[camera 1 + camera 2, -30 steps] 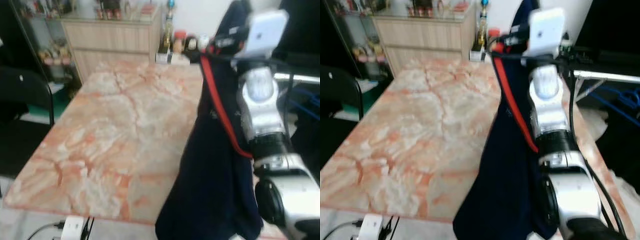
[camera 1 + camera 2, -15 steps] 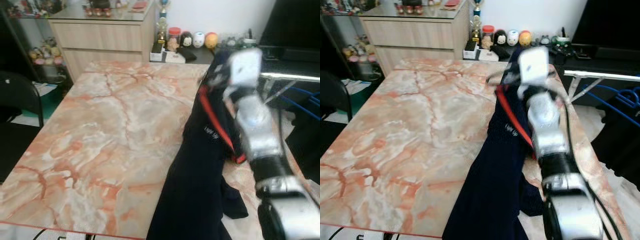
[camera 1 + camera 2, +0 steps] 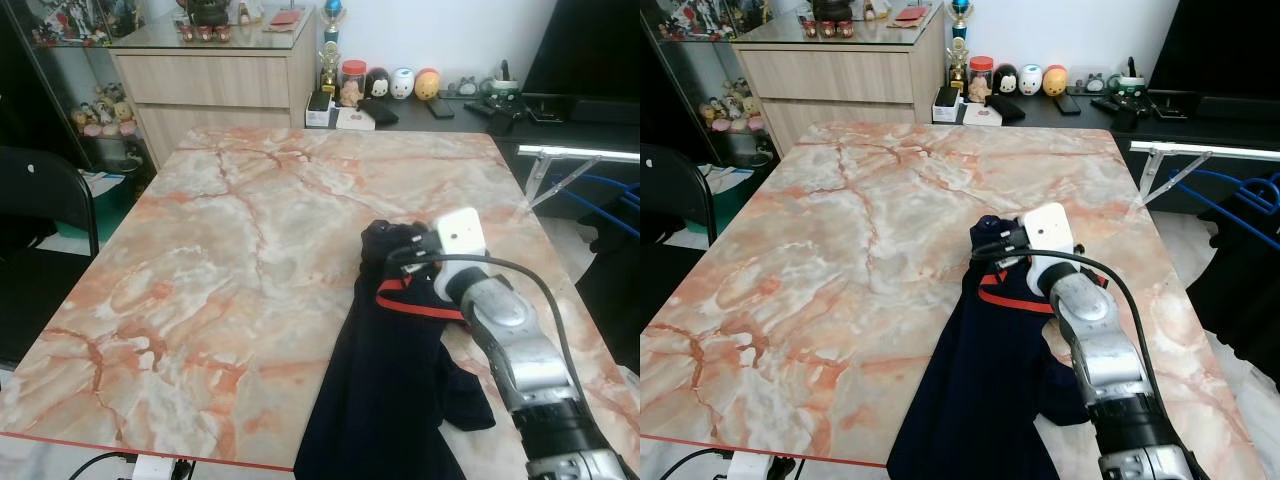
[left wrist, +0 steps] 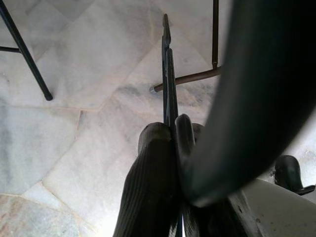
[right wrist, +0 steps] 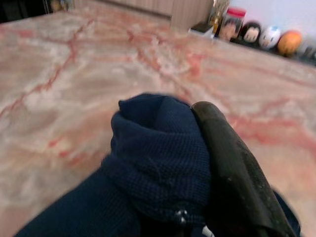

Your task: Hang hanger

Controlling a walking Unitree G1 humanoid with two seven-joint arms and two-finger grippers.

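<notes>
Right gripper pinching a bunched navy garment on the marble table.

The garment is soft and limp, light, likely to sag and slip; the bunched top by the red trim looks the firmest hold. It lies at the table's 5 o'clock, long axis running from 12 down to 7, tail over the near edge. Left gripper, fingers together, clamps a thin hanger over the floor.
</notes>
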